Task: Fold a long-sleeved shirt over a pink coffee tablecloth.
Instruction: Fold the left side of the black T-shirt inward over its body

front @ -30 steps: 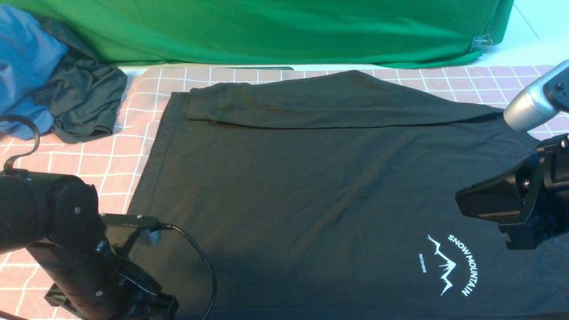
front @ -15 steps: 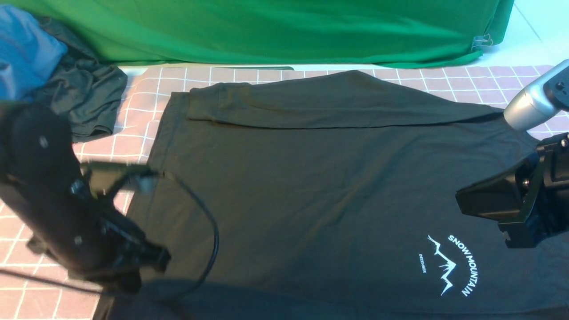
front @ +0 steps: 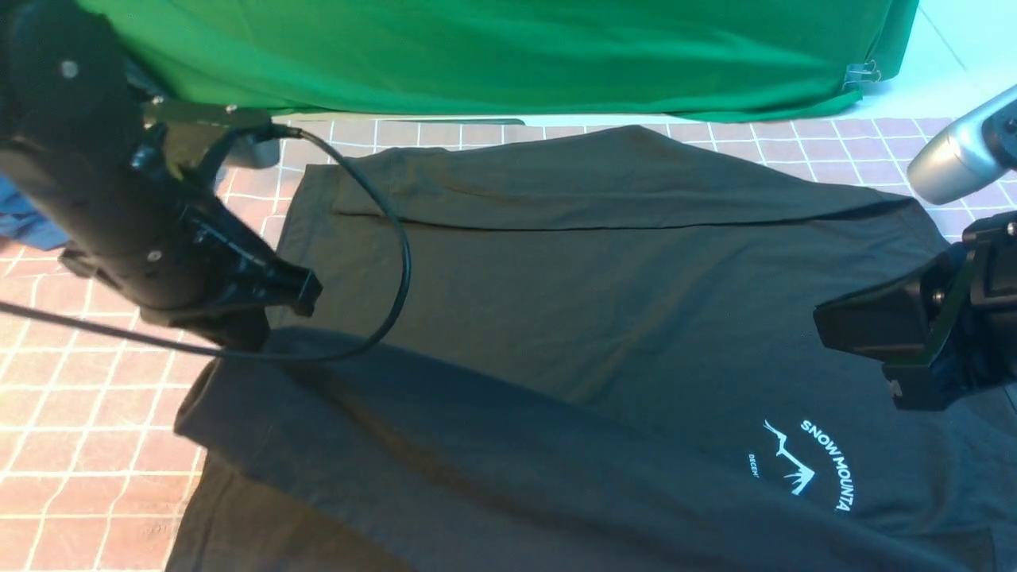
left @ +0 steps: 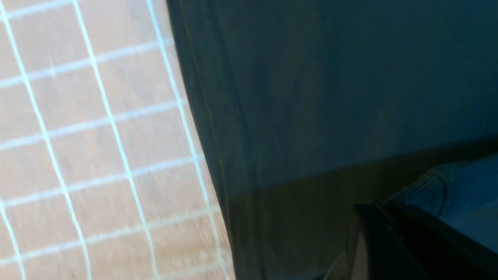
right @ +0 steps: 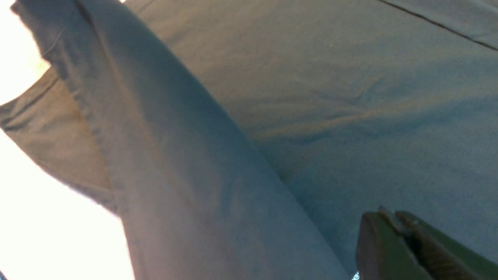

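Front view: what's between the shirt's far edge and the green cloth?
A band of the pink coffee tablecloth, then a thin pale strip, between the long-sleeved shirt and the green cloth. Front view only.

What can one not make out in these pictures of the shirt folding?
Front view: a sleeve of the long-sleeved shirt covers the print partly; the left arm hides most of the blue garment.
Right wrist view: glare washes out the pink coffee tablecloth.
Left wrist view: edge crops the left gripper.
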